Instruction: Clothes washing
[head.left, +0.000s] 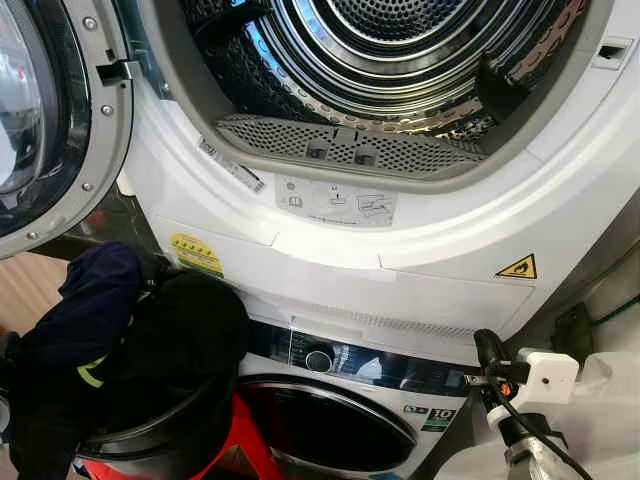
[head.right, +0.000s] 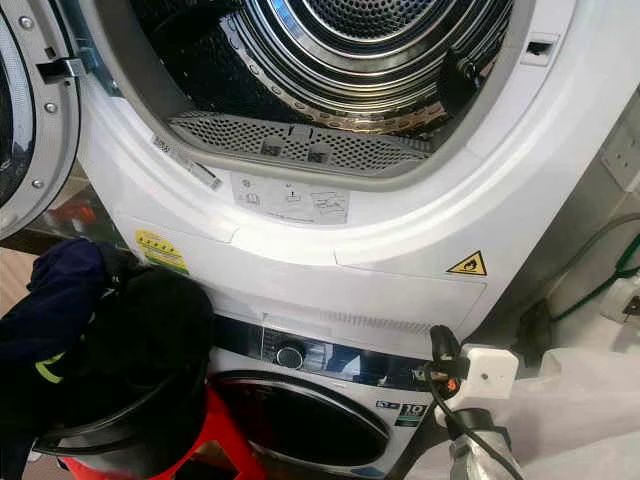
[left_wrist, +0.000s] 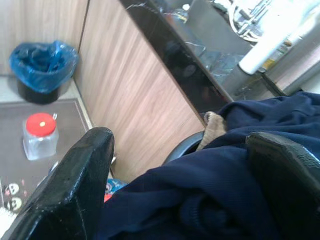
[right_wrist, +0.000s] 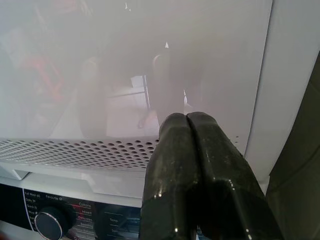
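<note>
We spread our left pincer (left_wrist: 180, 200) wide over the navy garment (head.left: 85, 305) heaped in the black basket (head.left: 160, 435), ready to grasp it, while our right pincer (right_wrist: 192, 175), closed empty, waits well below the open dryer drum (head.left: 400, 60).

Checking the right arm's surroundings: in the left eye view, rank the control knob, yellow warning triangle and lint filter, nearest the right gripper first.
From the right gripper:
1. Yellow warning triangle, just above it on the upper machine's front.
2. Control knob, to its left on the lower machine.
3. Lint filter, up at the drum's mouth.
</note>
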